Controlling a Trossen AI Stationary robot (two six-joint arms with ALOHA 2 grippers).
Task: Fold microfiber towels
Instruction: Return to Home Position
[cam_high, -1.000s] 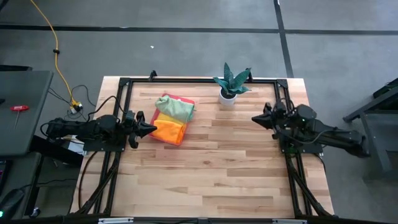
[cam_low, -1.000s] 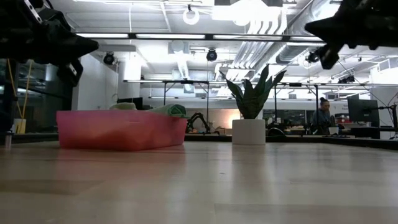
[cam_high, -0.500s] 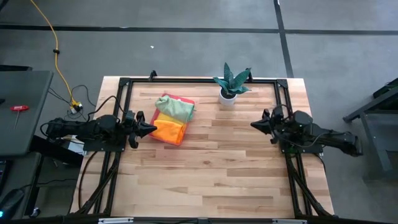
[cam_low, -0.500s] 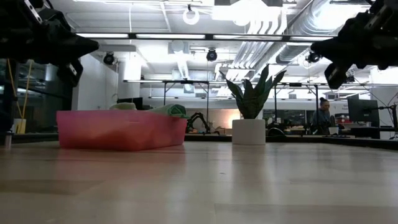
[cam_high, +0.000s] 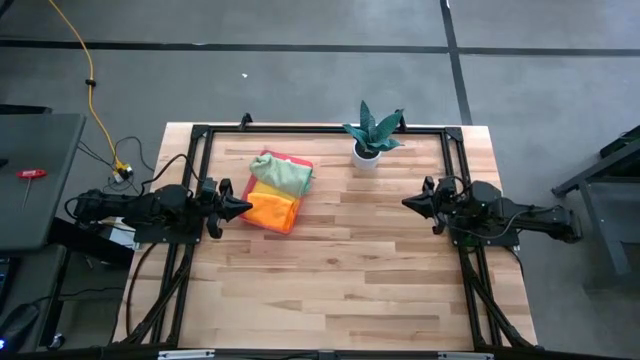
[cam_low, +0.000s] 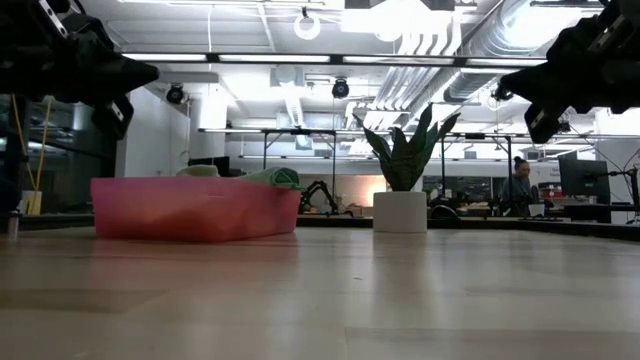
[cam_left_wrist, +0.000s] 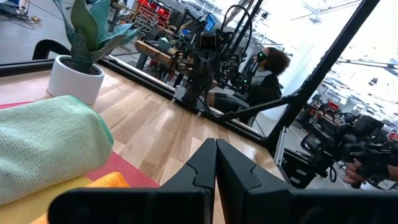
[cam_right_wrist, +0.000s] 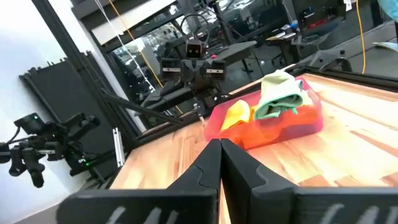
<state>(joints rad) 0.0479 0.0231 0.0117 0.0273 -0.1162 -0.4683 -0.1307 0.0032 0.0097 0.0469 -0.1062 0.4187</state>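
Note:
A pink tray (cam_high: 300, 164) sits at the table's far left and holds folded towels: a pale green one (cam_high: 283, 173) on top at the far end, a yellow one (cam_high: 266, 190) and an orange one (cam_high: 271, 211) at the near end. The tray also shows in the low view (cam_low: 195, 208) and the right wrist view (cam_right_wrist: 273, 127). My left gripper (cam_high: 247, 207) is shut and empty, just left of the tray. My right gripper (cam_high: 407, 202) is shut and empty, above the table's right side. Any other towels are hidden.
A potted plant in a white pot (cam_high: 368, 152) stands at the far edge, right of the tray. A black metal frame (cam_high: 320, 128) runs around the table. Bare wood (cam_high: 340, 280) fills the middle and near half.
My right arm has drawn back a little toward the table's near edge and come down slightly, its gripper staying shut. My left arm and the towels have kept still.

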